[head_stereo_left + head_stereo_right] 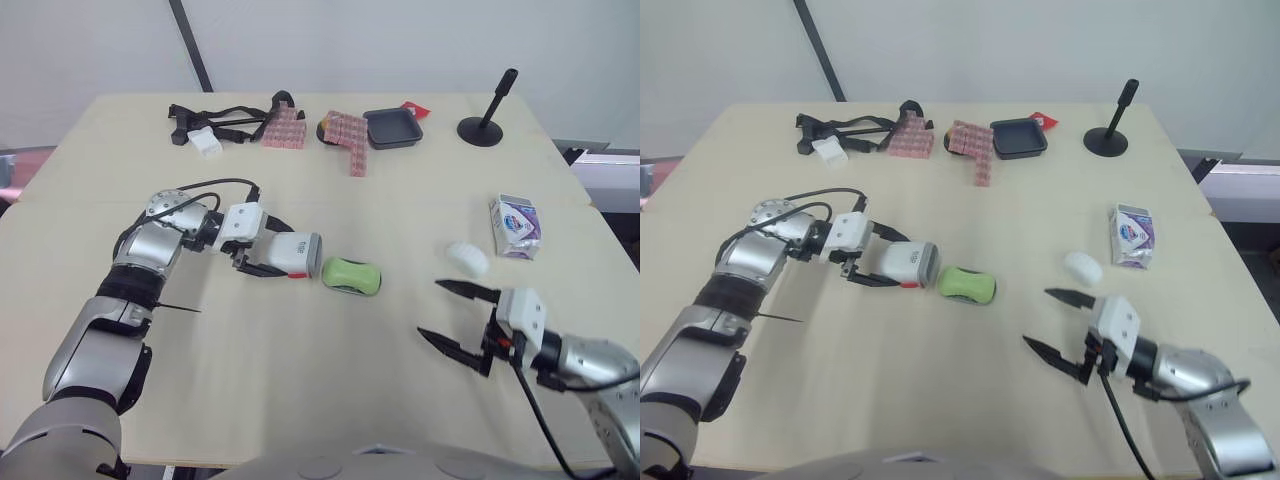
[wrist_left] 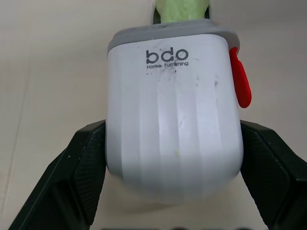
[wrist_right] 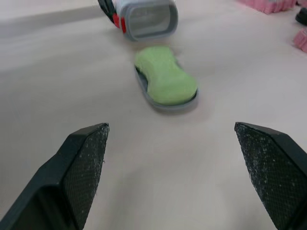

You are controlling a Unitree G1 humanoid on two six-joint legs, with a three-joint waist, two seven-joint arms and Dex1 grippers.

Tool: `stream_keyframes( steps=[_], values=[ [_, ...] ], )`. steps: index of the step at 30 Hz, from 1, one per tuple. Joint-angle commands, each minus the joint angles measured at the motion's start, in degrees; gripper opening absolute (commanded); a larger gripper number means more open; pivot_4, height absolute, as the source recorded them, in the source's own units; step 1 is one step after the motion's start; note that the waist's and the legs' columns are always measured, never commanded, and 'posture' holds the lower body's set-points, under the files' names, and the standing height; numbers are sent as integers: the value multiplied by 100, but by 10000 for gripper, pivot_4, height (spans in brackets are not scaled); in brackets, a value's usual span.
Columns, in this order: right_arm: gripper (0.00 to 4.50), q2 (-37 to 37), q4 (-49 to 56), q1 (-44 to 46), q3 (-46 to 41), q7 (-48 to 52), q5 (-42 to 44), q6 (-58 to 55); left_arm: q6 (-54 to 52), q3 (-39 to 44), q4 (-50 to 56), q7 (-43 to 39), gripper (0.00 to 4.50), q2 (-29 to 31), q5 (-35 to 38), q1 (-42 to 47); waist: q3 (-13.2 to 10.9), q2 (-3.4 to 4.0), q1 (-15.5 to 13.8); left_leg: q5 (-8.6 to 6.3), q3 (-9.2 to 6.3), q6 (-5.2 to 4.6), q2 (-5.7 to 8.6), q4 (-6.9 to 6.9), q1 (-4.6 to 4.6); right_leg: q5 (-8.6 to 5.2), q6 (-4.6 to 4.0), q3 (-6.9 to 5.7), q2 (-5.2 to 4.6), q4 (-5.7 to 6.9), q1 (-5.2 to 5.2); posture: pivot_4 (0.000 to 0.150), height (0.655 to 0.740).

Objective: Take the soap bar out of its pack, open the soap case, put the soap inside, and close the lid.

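My left gripper (image 1: 272,256) is shut on the white soap case shell (image 1: 292,254), which has a grey rim and a red clasp (image 2: 240,81) and lies on its side with its mouth toward the right. Just beyond that mouth, a green pad on a grey tray (image 1: 351,275) rests on the table. The white soap bar (image 1: 467,257) lies bare to the right, beside its white and purple pack (image 1: 516,226). My right gripper (image 1: 431,308) is open near the table's front right, below the soap bar, with nothing between its fingers (image 3: 86,163).
Along the far edge of the table (image 1: 300,380) lie black straps (image 1: 215,122), pink blocks (image 1: 345,134), a dark square tray (image 1: 393,128) and a black stand (image 1: 485,118). The table edge runs close on the right.
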State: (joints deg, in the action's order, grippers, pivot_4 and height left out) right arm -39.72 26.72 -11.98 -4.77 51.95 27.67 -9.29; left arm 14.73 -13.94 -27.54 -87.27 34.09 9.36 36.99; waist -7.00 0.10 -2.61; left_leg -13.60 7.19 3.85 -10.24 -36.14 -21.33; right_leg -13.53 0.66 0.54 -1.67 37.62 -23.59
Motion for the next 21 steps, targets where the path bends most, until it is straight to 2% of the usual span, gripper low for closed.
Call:
stream_keyframes(
  steps=[1,6,12,21],
  values=[
    [45000,-371,499,730,299,-138,255,-1164,-263,264,625,-36,34638,166,347,-259,0,0,-33,0,-2,1,-1,1,2,0,0,-2,1,0,1,1500,7400],
    [45000,-583,515,2045,990,-276,161,-2496,-611,356,1302,85,34638,240,555,-688,-2,1,-103,15,-5,28,2,3,14,1,2,-9,1,-11,0,1500,7400],
    [45000,-215,202,3367,1919,-481,-111,-3470,-778,316,1689,168,34638,366,520,-1107,-2,1,-126,23,-4,44,1,12,12,1,2,-8,5,-13,0,1500,7400],
    [45000,472,-370,4220,2902,-663,-697,-3937,-793,264,1829,159,34638,414,518,-1245,-3,2,-160,28,-2,58,1,19,15,1,3,-8,9,-13,-1,1500,7400]
  ],
)
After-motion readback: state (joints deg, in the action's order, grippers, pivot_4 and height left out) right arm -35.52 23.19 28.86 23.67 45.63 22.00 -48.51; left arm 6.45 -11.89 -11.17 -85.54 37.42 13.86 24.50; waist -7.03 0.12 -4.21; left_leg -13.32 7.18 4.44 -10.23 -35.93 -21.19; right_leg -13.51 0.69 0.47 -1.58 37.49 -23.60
